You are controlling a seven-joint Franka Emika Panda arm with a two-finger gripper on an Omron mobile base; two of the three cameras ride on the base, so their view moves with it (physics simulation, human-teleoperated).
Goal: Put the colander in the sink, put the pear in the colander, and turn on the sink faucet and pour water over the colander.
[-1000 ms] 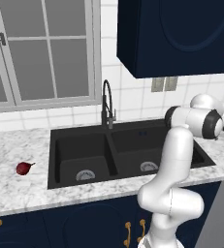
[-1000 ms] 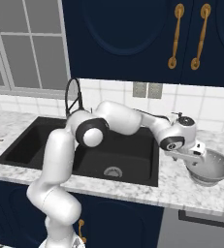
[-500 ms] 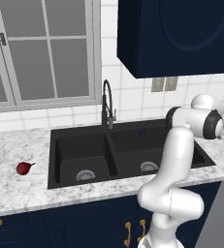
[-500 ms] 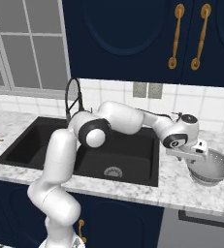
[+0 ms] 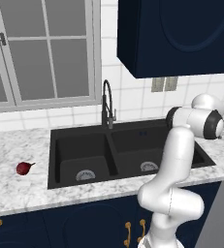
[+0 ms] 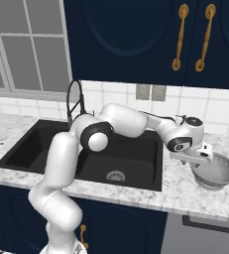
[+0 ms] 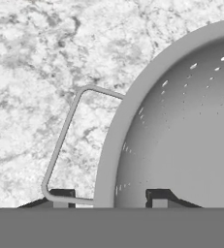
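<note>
Colander (image 6: 216, 171): sitting on the marbled counter (image 6: 150, 196) to the right of the sink (image 6: 113, 158), not yet moved; in the hand view its rim and wire side handle (image 7: 60, 145) are close up.
Claw: the gripper (image 7: 111, 196) has one finger tip (image 7: 62, 196) outside the rim by the handle and the other (image 7: 157, 196) inside the bowl; the jaws look still wide apart around the rim, so I'd say it doesn't have hold of the colander yet.
Pear (image 5: 24, 167): lying on the counter well to the left of the sink, untouched.
Faucet (image 5: 106, 103): behind the divider between the basins, no water running.
Progress: barely begun; the grasp looks only lined up.
Left to do: grip the colander and carry it into a basin, fetch the pear, turn on the water.
</note>
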